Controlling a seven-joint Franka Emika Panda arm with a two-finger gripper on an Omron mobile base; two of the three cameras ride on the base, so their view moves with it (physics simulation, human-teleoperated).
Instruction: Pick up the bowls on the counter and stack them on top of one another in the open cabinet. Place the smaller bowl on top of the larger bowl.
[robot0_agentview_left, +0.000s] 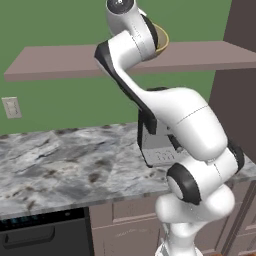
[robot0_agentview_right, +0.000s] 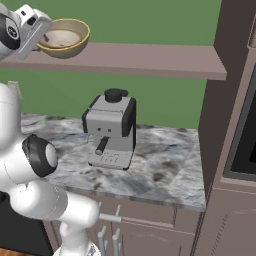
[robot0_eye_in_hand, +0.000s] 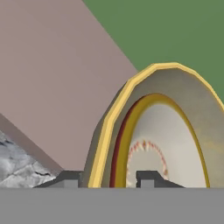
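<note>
You have the larger bowl (robot0_agentview_right: 64, 37) held tilted over the open cabinet (robot0_agentview_right: 150, 60) shelf board, near that board's left stretch in the right base view, and the smaller bowl (robot0_agentview_right: 61, 38) lies nested inside it, cream floor showing below the yellow-tan wall. In the hand view the two rims run side by side, the larger bowl's gold edge (robot0_eye_in_hand: 113, 113) outside and the smaller bowl's orange-brown edge (robot0_eye_in_hand: 127, 131) just within it. Your gripper (robot0_eye_in_hand: 107, 178) straddles those rims: one fingertip sits outside the larger bowl's wall, the other inside over the cream floor. The jaws stand partly apart, and they seem to bracket both rims. Relative to the larger bowl, the shelf runs bare and flat off to the right all the way to the dark cabinet side (robot0_agentview_right: 220, 100), so there is open board on that side; its front edge lies just below the bowl. Beneath the shelf the counter (robot0_agentview_right: 165, 165) carries a grey coffee machine (robot0_agentview_right: 111, 130), well below and right of the bowl, with green wall (robot0_agentview_right: 165, 22) behind.
</note>
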